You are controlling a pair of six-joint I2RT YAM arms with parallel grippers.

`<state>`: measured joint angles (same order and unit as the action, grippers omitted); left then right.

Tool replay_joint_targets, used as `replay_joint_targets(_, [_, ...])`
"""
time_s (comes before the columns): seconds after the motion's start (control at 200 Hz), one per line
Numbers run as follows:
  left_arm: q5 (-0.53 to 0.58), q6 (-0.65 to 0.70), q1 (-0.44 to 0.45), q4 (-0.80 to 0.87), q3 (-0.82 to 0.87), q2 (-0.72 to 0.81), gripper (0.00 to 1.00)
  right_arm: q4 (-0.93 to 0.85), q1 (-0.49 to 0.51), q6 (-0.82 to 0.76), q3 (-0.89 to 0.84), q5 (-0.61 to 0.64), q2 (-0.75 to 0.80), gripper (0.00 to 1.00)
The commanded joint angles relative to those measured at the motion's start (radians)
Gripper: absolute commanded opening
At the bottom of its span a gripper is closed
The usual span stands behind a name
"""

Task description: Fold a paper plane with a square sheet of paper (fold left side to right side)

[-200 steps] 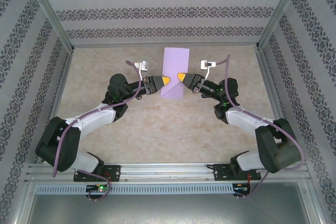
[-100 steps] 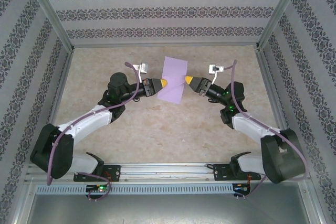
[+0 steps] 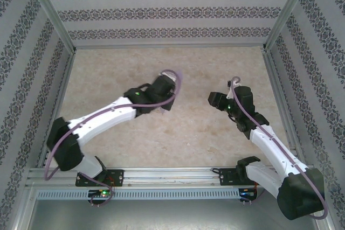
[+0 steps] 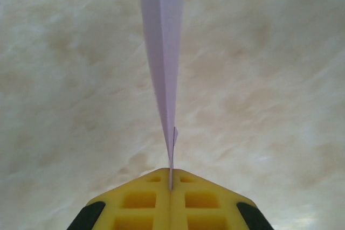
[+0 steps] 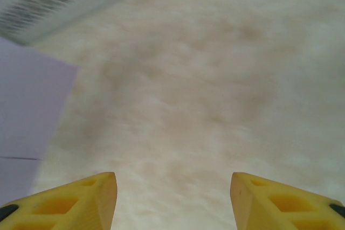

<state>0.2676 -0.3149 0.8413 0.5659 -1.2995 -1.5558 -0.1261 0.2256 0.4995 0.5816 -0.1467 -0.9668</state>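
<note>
**Left pincer (image 4: 171, 179) clamped on the sheet (image 4: 163, 52)**

The left pincer was shut tight on one end of the lavender sheet. The paper ran straight out from its tips, long axis in line with the fingers, seen edge-on over the table (image 4: 280, 79). The right pincer (image 5: 172, 187) stood apart, holding nothing, with the sheet off to its left, clear of both fingers. The left arm looked better placed for the next move.

Beige marbled tabletop (image 3: 178, 133), boxed by grey damask-striped walls (image 3: 167, 9) at nine, twelve and three o'clock; aluminium rail (image 3: 172, 175) at six.
</note>
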Motion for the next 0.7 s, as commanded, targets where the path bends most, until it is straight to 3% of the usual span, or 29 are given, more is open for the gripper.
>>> replay_joint_targets(0.0, [0.419, 0.045, 0.073, 0.239, -0.046, -0.088, 0.0, -0.184, -0.025, -0.067, 0.014, 0.177, 0.01, 0.6])
replay_joint_targets(0.14, [0.566, -0.06, 0.125, 0.286, -0.05, -0.179, 0.0, -0.177, -0.058, -0.042, -0.022, 0.18, 0.028, 0.66])
replay_joint_targets(0.28, [0.58, -0.192, 0.154, 0.333, -0.018, -0.247, 0.0, -0.155, -0.075, -0.039, -0.042, 0.161, 0.04, 0.66])
replay_joint_targets(0.405, [0.484, -0.262, 0.155, 0.325, 0.004, -0.298, 0.0, -0.143, -0.084, -0.038, -0.045, 0.137, 0.031, 0.66])
replay_joint_targets(0.595, [0.185, -0.321, 0.13, 0.139, 0.062, -0.297, 0.04, -0.129, -0.089, -0.032, -0.042, 0.085, 0.001, 0.66])
replay_joint_targets(0.695, [0.135, -0.35, 0.124, 0.066, 0.087, -0.28, 0.05, -0.127, -0.091, -0.021, -0.045, 0.059, -0.018, 0.66])
